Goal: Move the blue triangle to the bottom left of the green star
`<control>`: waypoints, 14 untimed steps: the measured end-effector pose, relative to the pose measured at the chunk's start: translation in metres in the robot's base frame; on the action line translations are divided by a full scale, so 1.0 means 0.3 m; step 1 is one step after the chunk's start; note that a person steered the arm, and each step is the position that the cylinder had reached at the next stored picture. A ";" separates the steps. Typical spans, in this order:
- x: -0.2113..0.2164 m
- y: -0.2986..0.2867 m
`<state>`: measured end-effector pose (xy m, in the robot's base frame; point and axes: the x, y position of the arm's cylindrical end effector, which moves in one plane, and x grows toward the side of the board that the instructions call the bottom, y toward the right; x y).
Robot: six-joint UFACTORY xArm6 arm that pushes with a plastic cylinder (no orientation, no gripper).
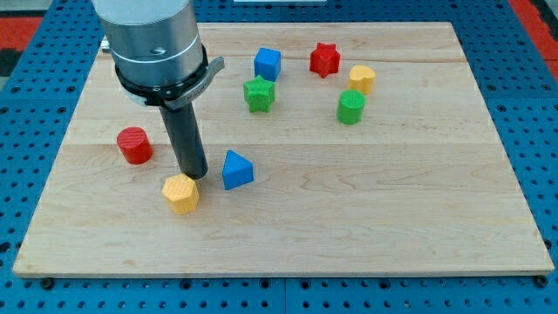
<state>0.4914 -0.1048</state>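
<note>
The blue triangle (236,170) lies on the wooden board (288,235), left of centre. The green star (259,94) sits well above it, toward the view's top. My tip (193,174) rests on the board just left of the blue triangle, a small gap apart, and right above the yellow hexagon block (181,194), which it seems to touch.
A red cylinder (134,145) sits at the view's left. A blue cube (268,64) is just above the green star. A red star (324,59), a yellow heart (362,79) and a green cylinder (351,107) stand at the top right.
</note>
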 end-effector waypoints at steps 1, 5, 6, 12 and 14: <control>-0.036 0.152; 0.142 0.305; 0.068 0.408; -0.089 0.564; -0.154 0.474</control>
<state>0.4452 0.0373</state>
